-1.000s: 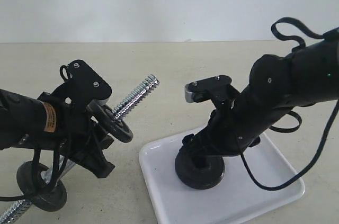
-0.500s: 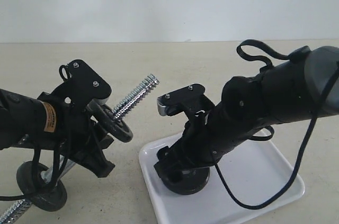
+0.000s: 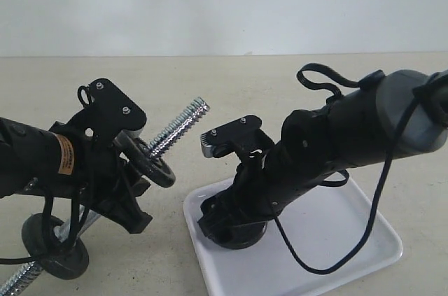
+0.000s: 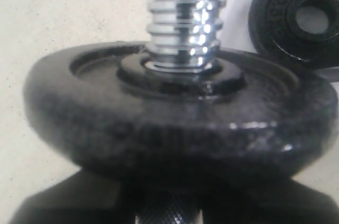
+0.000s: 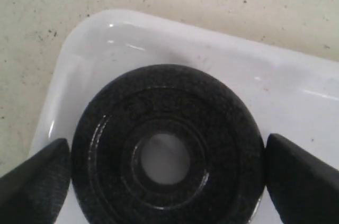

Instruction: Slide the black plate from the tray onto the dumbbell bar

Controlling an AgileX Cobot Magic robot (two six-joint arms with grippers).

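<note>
The left arm (image 3: 28, 156) is reaching in low from the left, its left gripper (image 3: 119, 194) (image 4: 169, 211) clamping the bar (image 3: 178, 128) and holding it tilted upward. The right arm (image 3: 350, 135) is sloping down from the right, its right gripper (image 3: 231, 222) (image 5: 167, 160) spreading wide, fingers (image 5: 32, 181) straddling the plate (image 5: 212, 113) at opposite edges.

Bright diffuse light, soft shadows, tray (image 5: 296, 102) glare, left wrist blurred.
</note>
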